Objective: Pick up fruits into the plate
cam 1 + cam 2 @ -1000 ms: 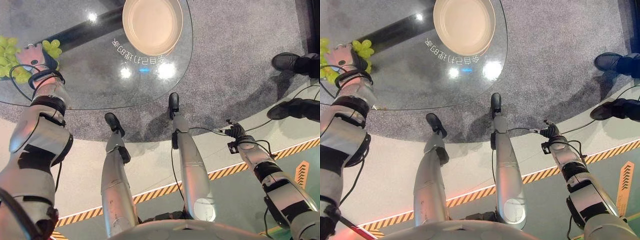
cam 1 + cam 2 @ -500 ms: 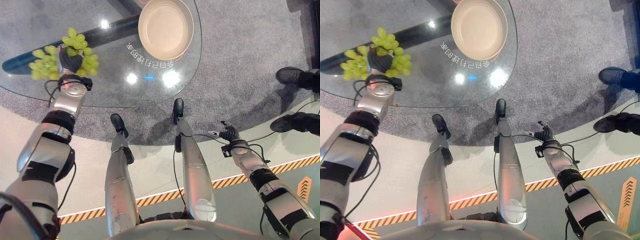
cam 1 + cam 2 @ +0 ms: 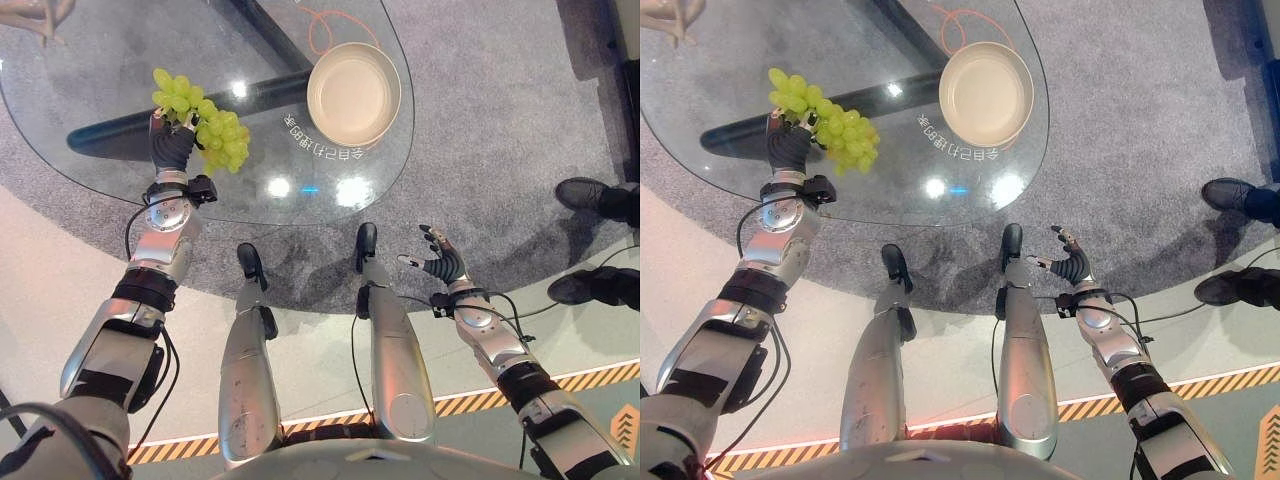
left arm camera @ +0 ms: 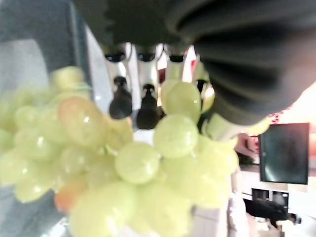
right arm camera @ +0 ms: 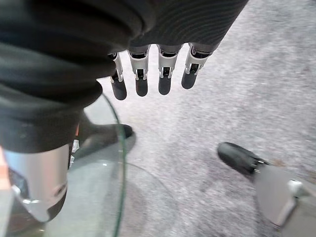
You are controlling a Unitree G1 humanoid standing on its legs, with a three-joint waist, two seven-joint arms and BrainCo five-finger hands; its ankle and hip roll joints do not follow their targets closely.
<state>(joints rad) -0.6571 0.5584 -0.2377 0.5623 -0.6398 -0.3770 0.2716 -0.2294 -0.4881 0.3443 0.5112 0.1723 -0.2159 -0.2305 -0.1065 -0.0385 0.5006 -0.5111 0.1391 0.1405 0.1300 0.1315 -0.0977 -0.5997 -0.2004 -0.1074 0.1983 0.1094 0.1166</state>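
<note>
A bunch of green grapes (image 3: 205, 125) hangs above the left part of the round glass table (image 3: 100, 90), and my left hand (image 3: 172, 147) is shut on it from below. In the left wrist view the grapes (image 4: 143, 163) crowd close against my dark-tipped fingers (image 4: 121, 103). The beige plate (image 3: 354, 94) stands on the table to the right of the grapes and holds nothing. My right hand (image 3: 440, 265) is open with its fingers spread, low beside the table's near edge and apart from the plate.
An orange cord (image 3: 335, 22) loops on the glass beyond the plate. A person's black shoes (image 3: 590, 195) stand on the grey carpet at the right. A yellow-and-black striped line (image 3: 480, 400) crosses the floor near me.
My left hand has carried the grapes rightward, closer to the plate. The right hand has risen. The camera has shifted, so the whole scene sits lower and further right.
</note>
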